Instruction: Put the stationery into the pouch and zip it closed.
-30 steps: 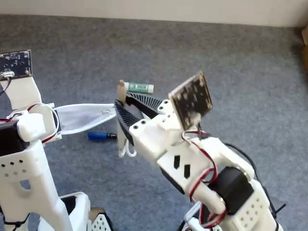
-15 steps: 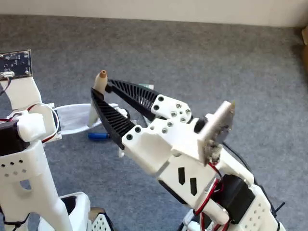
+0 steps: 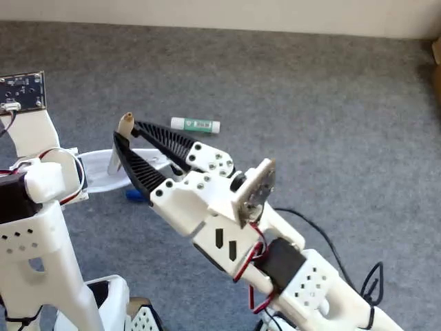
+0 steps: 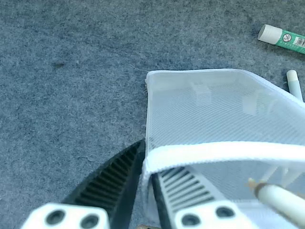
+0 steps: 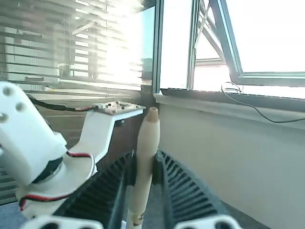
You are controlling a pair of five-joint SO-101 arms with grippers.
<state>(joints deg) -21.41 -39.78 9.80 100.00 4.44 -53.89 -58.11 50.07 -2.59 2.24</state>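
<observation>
A pen (image 5: 144, 148) is clamped upright in the right gripper (image 3: 126, 141), above the pouch (image 4: 209, 109), whose rim is pinched by the left gripper (image 4: 147, 160). Insertion is the step in hand; lowering and release are called for next.

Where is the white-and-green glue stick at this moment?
In the high view the glue stick lies on the grey carpet, just beyond the right gripper and its pen, apart from the pouch.
</observation>
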